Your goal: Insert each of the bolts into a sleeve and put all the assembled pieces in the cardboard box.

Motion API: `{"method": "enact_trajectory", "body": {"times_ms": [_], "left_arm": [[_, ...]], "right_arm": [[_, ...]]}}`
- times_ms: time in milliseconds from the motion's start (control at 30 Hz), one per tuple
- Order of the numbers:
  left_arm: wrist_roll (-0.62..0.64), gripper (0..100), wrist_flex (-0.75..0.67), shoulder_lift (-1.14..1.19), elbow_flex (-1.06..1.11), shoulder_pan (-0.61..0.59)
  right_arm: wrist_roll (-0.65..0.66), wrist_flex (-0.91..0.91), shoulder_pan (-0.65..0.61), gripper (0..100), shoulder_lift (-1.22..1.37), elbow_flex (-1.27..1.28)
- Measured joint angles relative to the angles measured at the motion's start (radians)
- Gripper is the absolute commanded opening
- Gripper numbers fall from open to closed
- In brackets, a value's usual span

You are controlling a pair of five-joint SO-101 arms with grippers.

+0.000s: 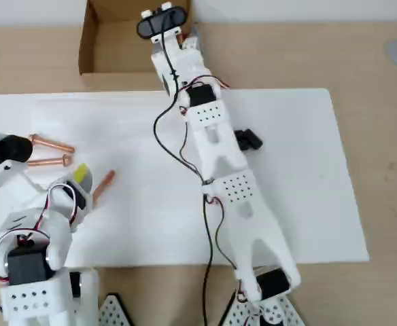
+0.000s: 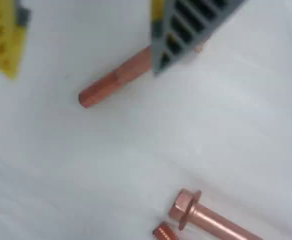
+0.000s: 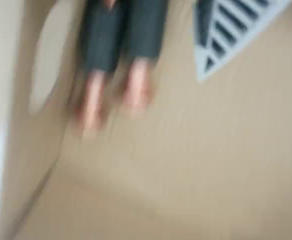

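Looks like roughly the halfway mark: the right gripper (image 1: pixel 166 28) hangs over the cardboard box (image 1: pixel 113 51) at the top of the high view. The right wrist view adds what that angle misses, namely two assembled pieces (image 3: pixel 102 40), dark sleeves with copper ends poking out, lying on the box floor. It's pretty smeared, but I'd say those jaws are spread apart with nothing in them. Lower left, the left gripper (image 1: pixel 83 182) sits over a loose bolt (image 1: pixel 104 184) on the white mat (image 1: pixel 294 204), jaws wide open and holding nothing. In the left wrist view that bolt (image 2: pixel 113 82) runs under one finger rather than between the two. Two more bolts (image 1: pixel 52 144) lie just above, and a spare sleeve (image 1: pixel 249 139) sits mid-frame beside the right arm. Next move, I reckon: centre on the bolt, close, then bring it to a sleeve. The high view gives layout and count, the wrist views give the alignment.
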Motion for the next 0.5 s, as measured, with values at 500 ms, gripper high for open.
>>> {"method": "enact_trajectory", "body": {"times_ms": [500], "left_arm": [[0.173, 35, 0.052, 0.545, -0.247, 0.000]], "right_arm": [[-0.054, 1.057, 0.018, 32.3, -0.717, 0.023]]}}
